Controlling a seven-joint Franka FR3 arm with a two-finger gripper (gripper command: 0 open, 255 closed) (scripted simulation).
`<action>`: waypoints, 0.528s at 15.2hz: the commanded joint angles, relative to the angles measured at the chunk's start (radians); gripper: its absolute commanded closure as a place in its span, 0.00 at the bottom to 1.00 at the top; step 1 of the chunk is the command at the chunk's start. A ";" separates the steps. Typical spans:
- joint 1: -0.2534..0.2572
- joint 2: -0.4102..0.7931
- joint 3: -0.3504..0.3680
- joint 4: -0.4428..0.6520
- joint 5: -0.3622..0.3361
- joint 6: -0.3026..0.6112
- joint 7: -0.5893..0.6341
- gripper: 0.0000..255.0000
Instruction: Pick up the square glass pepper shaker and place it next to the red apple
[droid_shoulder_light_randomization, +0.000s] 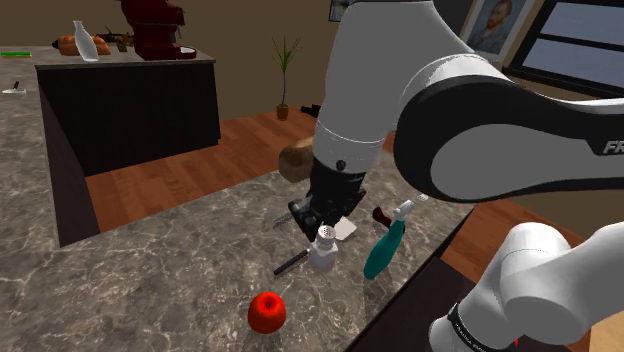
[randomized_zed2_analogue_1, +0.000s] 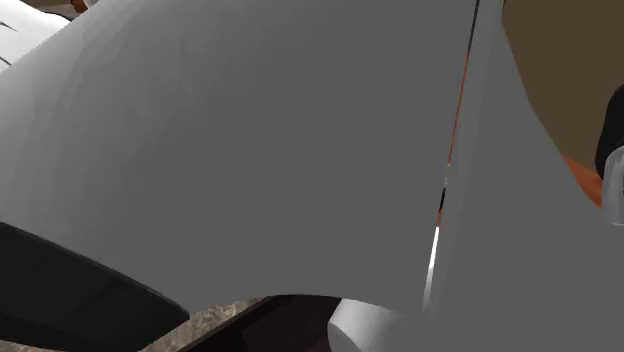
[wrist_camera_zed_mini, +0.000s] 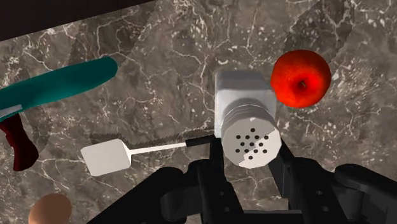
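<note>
**1. Position.** I read the pepper shaker (droid_shoulder_light_randomization: 323, 248), a pale square body under a round perforated cap, at the lower middle of the shoulder view, on the dark veined tabletop (droid_shoulder_light_randomization: 150, 270). I cannot tell whether its base has left the surface. The red apple (droid_shoulder_light_randomization: 266, 312) lies near it, toward the lower left, and apart from it.

**2. Grip.** In the wrist view the fingers (wrist_camera_zed_mini: 213, 172) are closed to the cap's width, one against each side. The gripper (wrist_camera_zed_mini: 250, 159) thus holds the shaker by its top. I judge that this top-down hold keeps the shaker upright and its base free for setting down beside the apple. It also stays clear of the teal bottle (droid_shoulder_light_randomization: 384, 250) and the spatula (wrist_camera_zed_mini: 105, 158).

**3. Markings.** The shaker carries no label I can read. The white arm (droid_shoulder_light_randomization: 500, 140) shows the letters "FR", cut off by the right edge of the shoulder view.
</note>
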 joint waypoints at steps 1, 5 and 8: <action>0.007 0.027 0.046 0.031 0.007 0.001 0.054 1.00; 0.001 0.122 0.147 0.126 -0.007 0.007 0.167 1.00; -0.011 0.208 0.229 0.209 -0.039 0.009 0.259 1.00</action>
